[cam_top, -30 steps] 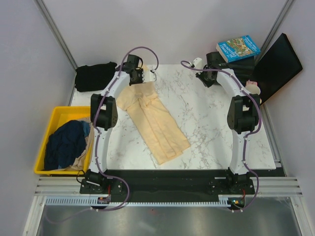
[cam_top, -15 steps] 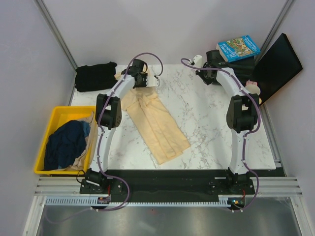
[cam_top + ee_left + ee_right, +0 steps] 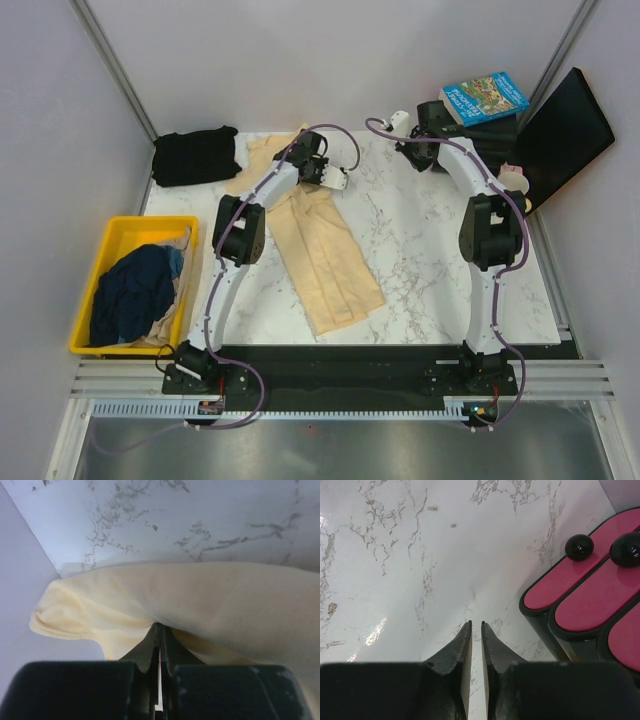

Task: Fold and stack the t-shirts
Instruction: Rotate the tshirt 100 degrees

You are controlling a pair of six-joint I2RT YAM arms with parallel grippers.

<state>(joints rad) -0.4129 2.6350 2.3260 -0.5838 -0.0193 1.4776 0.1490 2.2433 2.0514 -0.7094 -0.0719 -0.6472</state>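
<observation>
A large pale cream-yellow t-shirt [image 3: 325, 255] lies as a long folded strip running diagonally across the marble table. My left gripper [image 3: 338, 180] is at its far end, shut on a fold of that cloth; in the left wrist view the gripper [image 3: 160, 626] has its fingertips buried under the cream fabric [image 3: 225, 605], which is lifted off the table. A black t-shirt [image 3: 195, 155] lies folded at the far left corner. A dark navy t-shirt [image 3: 135, 290] is heaped in the yellow bin [image 3: 125, 222]. My right gripper [image 3: 402, 125] hovers at the far right, and in the right wrist view this gripper [image 3: 475, 624] is slightly open over bare marble.
A blue book [image 3: 483, 97] rests on a dark box at the far right corner, beside a leaning black panel [image 3: 562, 135]. A black holder with red pads [image 3: 580, 587] sits close to the right gripper's right side. Grey walls close in the table.
My left gripper has moved rightward along the far edge, dragging the cream shirt's top end with it. The right arm has barely moved.
</observation>
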